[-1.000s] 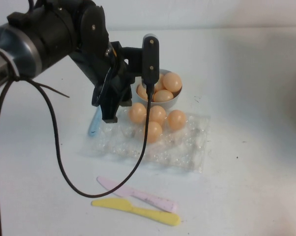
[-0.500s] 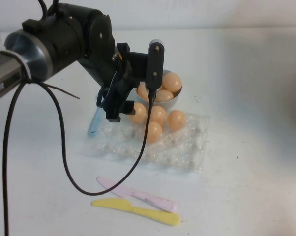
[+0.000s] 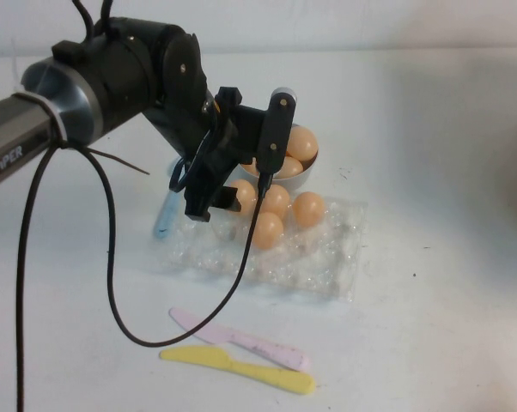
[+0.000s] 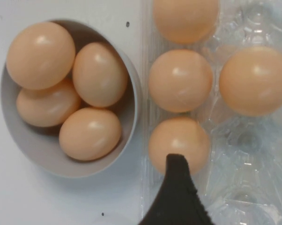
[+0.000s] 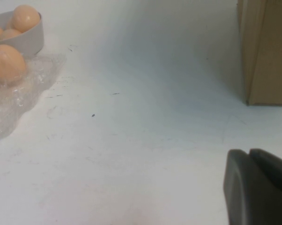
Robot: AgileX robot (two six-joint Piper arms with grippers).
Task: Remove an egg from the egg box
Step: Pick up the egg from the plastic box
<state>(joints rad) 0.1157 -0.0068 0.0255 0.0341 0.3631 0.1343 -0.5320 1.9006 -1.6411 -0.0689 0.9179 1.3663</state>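
Currently left gripper (image 3: 209, 190) hangs wide open, empty, over egg box (image 3: 327, 266) edge; 4 eggs upright there. Right gripper (image 5: 258, 187): shut, empty, over bare table.

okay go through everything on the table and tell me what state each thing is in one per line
left gripper: open, holding nothing, above the near-bowl edge of the box.
right gripper: low over bare table, far from the eggs.
egg box: lying open and flat, four eggs in cups, other cups empty.
grey bowl: upright, holding four eggs.
pink knife: lying flat.
yellow knife: lying flat, beside the pink one.
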